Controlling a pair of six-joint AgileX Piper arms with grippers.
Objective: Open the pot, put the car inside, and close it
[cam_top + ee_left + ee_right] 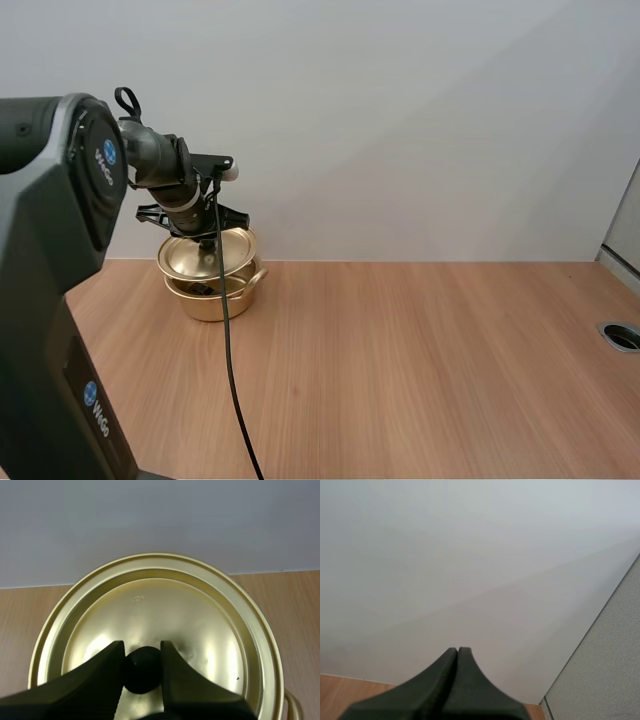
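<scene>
Against a plain grey wall, the wooden tabletop [420, 360] carries a brass-coloured pot [208, 302] at its far left. The left hand [142, 649] has its two fingers pinched on the small black knob [142, 670] at the middle of the lid [165, 610], which hangs tilted just over the pot's rim. Thin, stiff and glossy, that lid looks light but slippery, so the knob seems the one sure hold, while the right hand [457, 652] is closed on nothing, pointing at the wall.
</scene>
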